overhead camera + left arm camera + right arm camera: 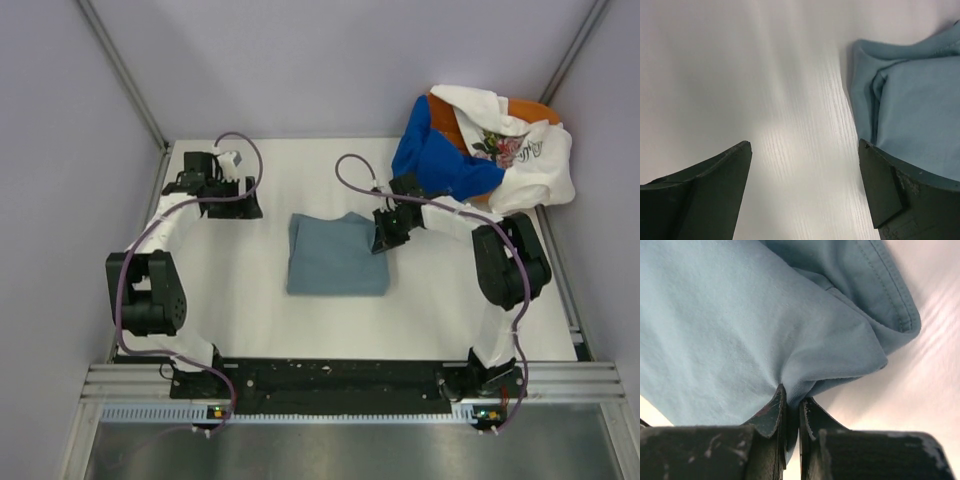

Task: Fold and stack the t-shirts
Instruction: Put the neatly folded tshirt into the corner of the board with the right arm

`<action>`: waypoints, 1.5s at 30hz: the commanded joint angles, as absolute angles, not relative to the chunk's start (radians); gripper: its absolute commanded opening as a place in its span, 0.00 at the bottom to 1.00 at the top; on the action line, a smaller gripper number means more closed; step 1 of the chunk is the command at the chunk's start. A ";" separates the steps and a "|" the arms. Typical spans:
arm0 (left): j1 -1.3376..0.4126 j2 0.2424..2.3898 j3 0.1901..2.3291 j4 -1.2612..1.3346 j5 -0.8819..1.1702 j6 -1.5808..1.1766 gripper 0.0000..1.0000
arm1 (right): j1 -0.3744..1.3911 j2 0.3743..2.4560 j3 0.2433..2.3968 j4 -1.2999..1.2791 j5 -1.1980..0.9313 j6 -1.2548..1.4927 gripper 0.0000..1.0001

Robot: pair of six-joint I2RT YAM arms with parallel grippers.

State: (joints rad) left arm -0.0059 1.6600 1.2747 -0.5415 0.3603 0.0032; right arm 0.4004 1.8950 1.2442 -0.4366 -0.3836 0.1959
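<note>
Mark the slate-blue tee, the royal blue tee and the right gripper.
slate-blue tee [335, 258]: top external view, middle of the folded panel.
royal blue tee [440, 165]: top external view, its exposed blue cloth.
right gripper [791, 406]: right wrist view, between fingertips shut on the slate-blue tee.

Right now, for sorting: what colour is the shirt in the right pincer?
Slate-blue t-shirt; clearest in right wrist view.

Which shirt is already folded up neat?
The slate-blue t-shirt in the middle, a flat rectangle pinched by the right tool. The royal blue t-shirt, white floral t-shirt and orange t-shirt lie heaped in the far right corner.
</note>
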 commanded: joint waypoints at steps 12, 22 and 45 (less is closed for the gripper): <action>-0.009 1.531 1.252 -0.473 0.483 0.054 0.92 | 0.431 1.707 1.126 -0.864 0.170 -0.144 0.00; -0.009 1.486 1.232 -0.463 0.549 0.072 0.93 | 0.240 1.625 1.014 -0.919 0.446 -0.110 0.00; -0.009 1.479 1.239 -0.463 0.537 0.077 0.93 | -0.184 1.506 0.867 -0.690 0.643 -0.373 0.00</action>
State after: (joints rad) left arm -0.0086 1.4956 1.2320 -0.4984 0.5312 0.0597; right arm -0.1715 1.4712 0.8379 -0.7475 0.5682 -0.3347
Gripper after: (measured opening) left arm 0.929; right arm 0.045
